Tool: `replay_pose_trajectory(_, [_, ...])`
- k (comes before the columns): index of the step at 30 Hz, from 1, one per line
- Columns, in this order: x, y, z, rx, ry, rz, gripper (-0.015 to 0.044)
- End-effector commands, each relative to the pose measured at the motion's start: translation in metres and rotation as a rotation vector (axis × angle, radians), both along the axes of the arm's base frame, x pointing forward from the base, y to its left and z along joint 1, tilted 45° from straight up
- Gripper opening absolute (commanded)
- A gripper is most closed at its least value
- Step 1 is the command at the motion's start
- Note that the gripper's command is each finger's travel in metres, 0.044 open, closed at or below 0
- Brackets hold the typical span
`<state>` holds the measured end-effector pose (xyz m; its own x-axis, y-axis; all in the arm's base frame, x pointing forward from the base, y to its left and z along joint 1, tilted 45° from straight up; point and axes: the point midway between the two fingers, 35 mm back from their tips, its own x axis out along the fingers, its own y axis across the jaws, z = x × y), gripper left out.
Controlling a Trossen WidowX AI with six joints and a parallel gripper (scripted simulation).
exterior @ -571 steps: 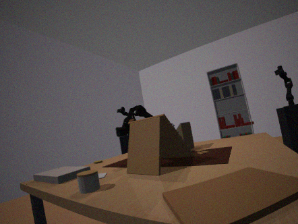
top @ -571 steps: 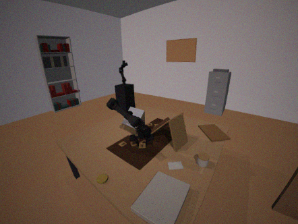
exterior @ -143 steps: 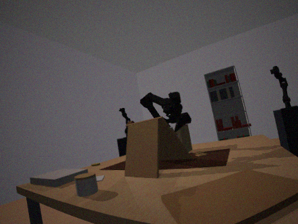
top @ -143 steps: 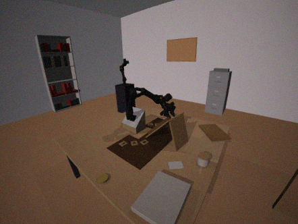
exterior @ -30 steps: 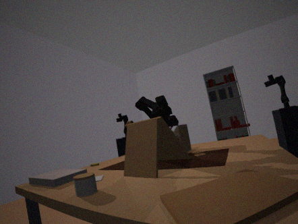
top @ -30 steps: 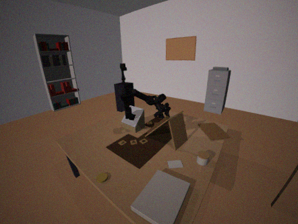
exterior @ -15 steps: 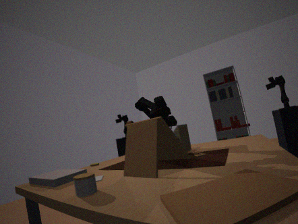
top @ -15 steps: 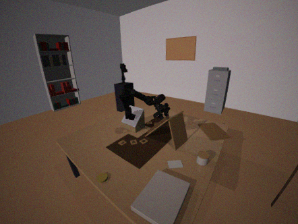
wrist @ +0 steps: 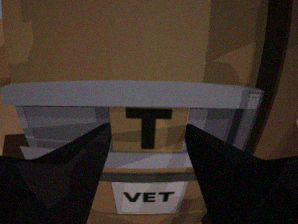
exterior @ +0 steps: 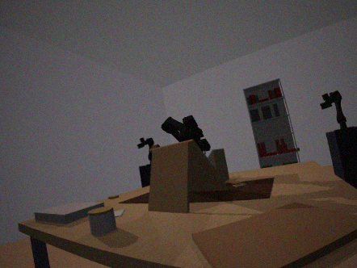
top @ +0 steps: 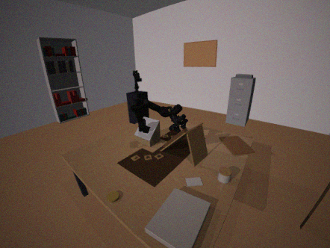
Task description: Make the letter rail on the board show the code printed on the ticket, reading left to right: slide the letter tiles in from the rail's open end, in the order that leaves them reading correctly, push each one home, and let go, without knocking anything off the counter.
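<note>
Tool fingers are clamped on the T tile, held at the grey letter rail above the VET ticket.

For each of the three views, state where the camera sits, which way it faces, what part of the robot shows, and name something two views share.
Top: high in the room, looking down across the counter at the arm.
Exterior: low at the counter's edge, looking up past the board.
Wrist: on the gripper, facing the T tile it grips and the ticket.
Shared: top and exterior both show the bookshelf and cup.
</note>
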<state>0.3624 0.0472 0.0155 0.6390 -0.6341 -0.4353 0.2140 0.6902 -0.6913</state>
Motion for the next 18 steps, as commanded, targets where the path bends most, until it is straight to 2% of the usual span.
replay_pose_trajectory(1, [-0.0016,-0.0022,0.0013,0.001,0.005,0.003,0.0])
replay_pose_trajectory(18, [-0.0035,-0.0092,0.0084,0.0,0.005,0.003,0.0])
